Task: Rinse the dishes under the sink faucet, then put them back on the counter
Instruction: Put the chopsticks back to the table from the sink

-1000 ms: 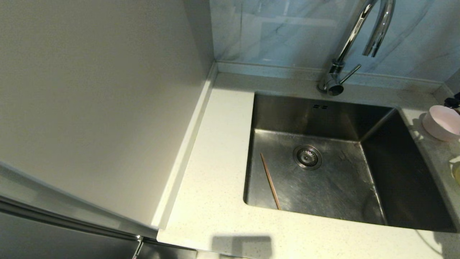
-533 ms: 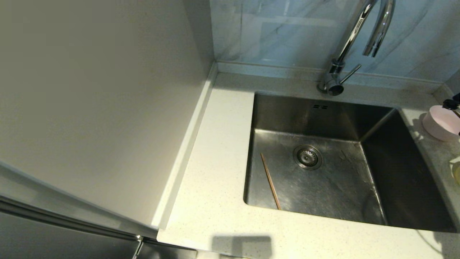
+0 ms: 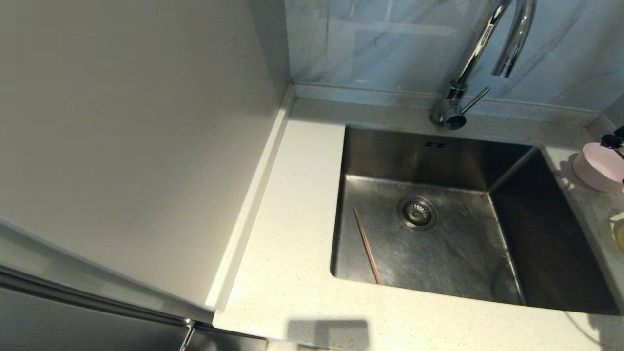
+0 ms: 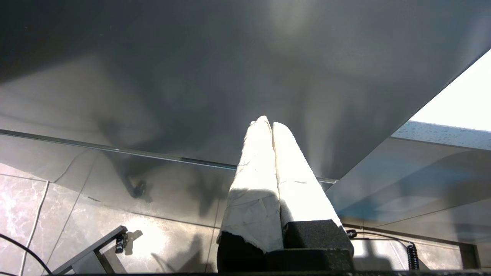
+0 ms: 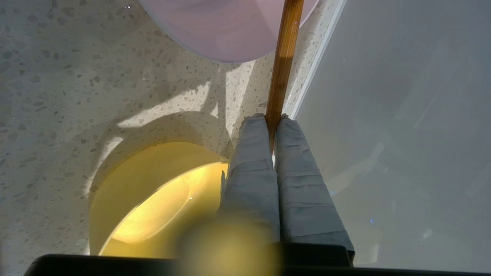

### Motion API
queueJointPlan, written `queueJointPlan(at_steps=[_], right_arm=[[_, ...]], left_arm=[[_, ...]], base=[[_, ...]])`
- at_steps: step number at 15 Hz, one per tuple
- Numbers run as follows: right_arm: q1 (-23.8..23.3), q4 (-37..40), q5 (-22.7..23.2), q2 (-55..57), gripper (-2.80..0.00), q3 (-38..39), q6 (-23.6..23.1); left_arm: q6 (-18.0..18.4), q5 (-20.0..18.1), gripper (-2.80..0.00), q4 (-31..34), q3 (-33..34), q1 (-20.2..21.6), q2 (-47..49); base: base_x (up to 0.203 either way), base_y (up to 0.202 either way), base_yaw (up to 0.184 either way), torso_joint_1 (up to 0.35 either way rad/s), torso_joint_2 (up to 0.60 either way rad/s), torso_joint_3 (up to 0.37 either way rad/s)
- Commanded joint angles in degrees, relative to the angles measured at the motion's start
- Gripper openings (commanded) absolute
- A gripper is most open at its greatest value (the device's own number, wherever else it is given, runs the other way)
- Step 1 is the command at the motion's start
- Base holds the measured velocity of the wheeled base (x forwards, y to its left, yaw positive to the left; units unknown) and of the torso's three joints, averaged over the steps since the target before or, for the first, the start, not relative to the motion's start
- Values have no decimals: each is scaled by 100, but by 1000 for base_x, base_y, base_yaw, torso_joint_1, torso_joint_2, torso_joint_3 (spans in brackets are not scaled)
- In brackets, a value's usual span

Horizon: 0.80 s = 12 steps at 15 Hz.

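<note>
One brown chopstick (image 3: 366, 246) lies on the floor of the steel sink (image 3: 453, 258), left of the drain strainer (image 3: 417, 213). My right gripper (image 5: 272, 118) is shut on the second chopstick (image 5: 282, 65); its free end reaches across the pink bowl (image 5: 226, 27). The yellow-green bowl (image 5: 153, 195) sits just beside the fingers. In the head view the pink bowl (image 3: 600, 168) and a sliver of the yellow-green bowl (image 3: 620, 235) stand on the counter (image 3: 292, 204) right of the sink, and only a dark tip of the right gripper (image 3: 612, 141) shows. The left gripper (image 4: 267, 123) is shut on nothing, parked low beside a cabinet.
The chrome faucet (image 3: 469, 63) rises behind the sink, its spout over the back right part of the basin. A tall plain panel (image 3: 136, 146) walls off the counter's left side. Another smooth grey-white panel (image 5: 402, 134) stands close beside the right gripper.
The dark tip of the right gripper at the head view's right edge has not moved. The chopstick in the sink and the bowls have stayed put.
</note>
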<state>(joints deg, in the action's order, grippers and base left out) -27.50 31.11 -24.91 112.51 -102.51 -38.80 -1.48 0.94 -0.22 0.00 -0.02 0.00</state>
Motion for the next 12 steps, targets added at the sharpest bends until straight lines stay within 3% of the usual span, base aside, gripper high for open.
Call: queueJointPlan(at_steps=[1,6,7,12], right_arm=[[-1,17,-6,-1,-280,4,-14],[-3,-8,3,-36,-280,92,-14],[-9,-9,3,-36,0,108,-14],[-1,-18,12,-45,0,118,109]], left_arm=[[-2,3,-280,-4,0,2,-18],[-2,3,-280,-4,0,2,-18],[-2,3,-280,-4,0,2,-18],[-2,3,-280,-4,0,2,-18]], base=[[0,0,0,0,0,0],[0,0,0,0,0,0],[0,0,0,0,0,0],[0,0,0,0,0,0]])
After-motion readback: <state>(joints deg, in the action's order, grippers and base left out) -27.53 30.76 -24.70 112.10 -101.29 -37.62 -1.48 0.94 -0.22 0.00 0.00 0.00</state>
